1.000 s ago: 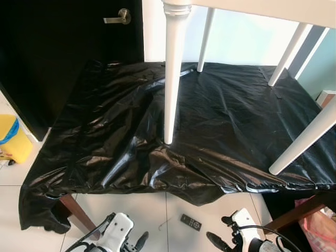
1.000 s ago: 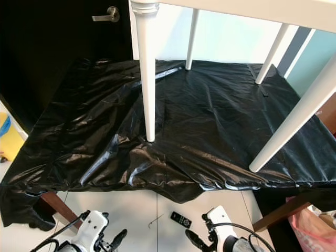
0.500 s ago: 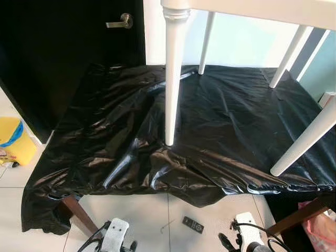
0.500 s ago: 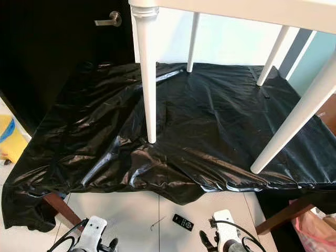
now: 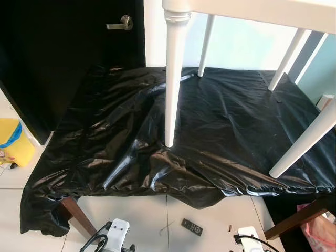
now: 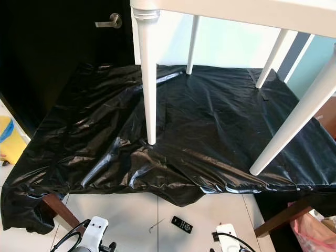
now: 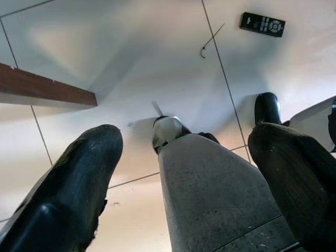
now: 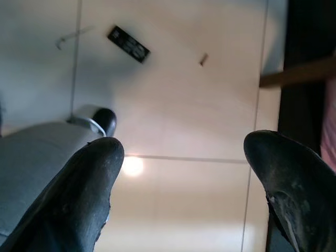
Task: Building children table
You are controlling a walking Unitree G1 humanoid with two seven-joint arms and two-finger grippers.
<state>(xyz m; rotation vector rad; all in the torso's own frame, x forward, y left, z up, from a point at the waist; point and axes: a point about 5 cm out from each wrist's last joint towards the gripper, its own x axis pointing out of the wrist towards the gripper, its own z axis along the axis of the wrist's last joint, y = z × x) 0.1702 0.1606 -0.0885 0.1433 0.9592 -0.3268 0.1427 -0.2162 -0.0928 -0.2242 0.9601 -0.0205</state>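
A white children's table (image 5: 252, 8) stands upright on a black plastic sheet (image 5: 220, 126) spread over a low table. Its near left leg (image 5: 173, 79) and near right leg (image 5: 304, 142) rest on the sheet, and two more legs stand at the back. Both arms hang low at the bottom edge, below the sheet's front. The left gripper (image 7: 186, 139) is open above the floor tiles, with my own grey leg seen between its fingers (image 7: 84, 173). The right gripper (image 8: 186, 149) is open too, with nothing in it.
A black remote control (image 5: 191, 227) and a bent wire (image 5: 167, 227) lie on the white tiles in front. Brown wooden legs (image 5: 76, 215) hold up the covered table. A yellow bin (image 5: 13, 139) stands at the left, a dark door (image 5: 63, 47) behind, a pink bag (image 5: 320, 226) at the right.
Both arms have dropped lower, so less of the black fingers shows at the bottom of the eye views. The head camera has shifted a little. The white table has not moved.
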